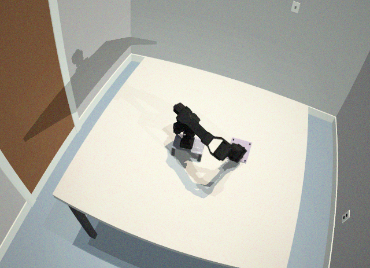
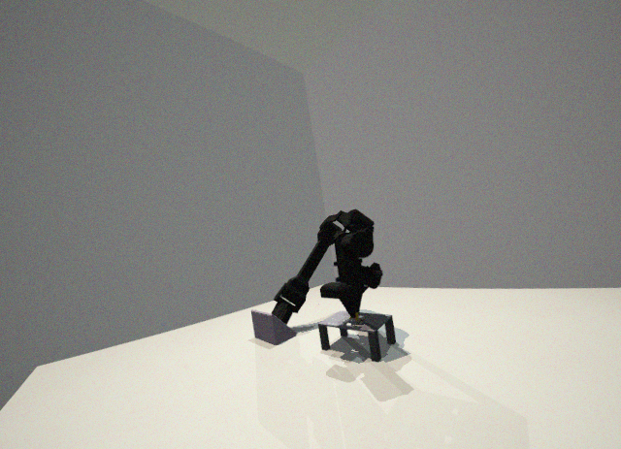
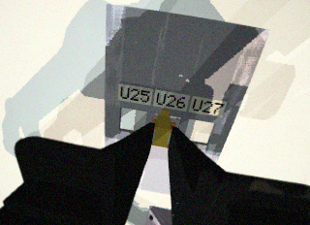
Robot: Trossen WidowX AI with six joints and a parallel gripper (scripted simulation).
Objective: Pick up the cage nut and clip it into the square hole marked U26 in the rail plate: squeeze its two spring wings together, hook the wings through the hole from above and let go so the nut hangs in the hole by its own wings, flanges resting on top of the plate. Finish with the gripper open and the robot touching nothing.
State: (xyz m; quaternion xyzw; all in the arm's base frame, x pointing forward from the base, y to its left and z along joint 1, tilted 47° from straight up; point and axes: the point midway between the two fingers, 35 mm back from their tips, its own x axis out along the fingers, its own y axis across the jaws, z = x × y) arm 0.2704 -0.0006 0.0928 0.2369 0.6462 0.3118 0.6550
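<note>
Black parallel-jaw gripper (image 1: 187,142) (image 2: 355,316) (image 3: 162,129), grasping the small yellow cage nut with orange side pieces (image 2: 357,316) (image 3: 163,129); nut sitting at the hole labelled U26, between U25 and U27, its seating being unclear. Grey, four-legged rail plate (image 1: 197,145) (image 2: 331,319) (image 3: 140,46), standing on the cream tabletop (image 1: 239,205) (image 2: 150,394) (image 3: 34,46).
</note>
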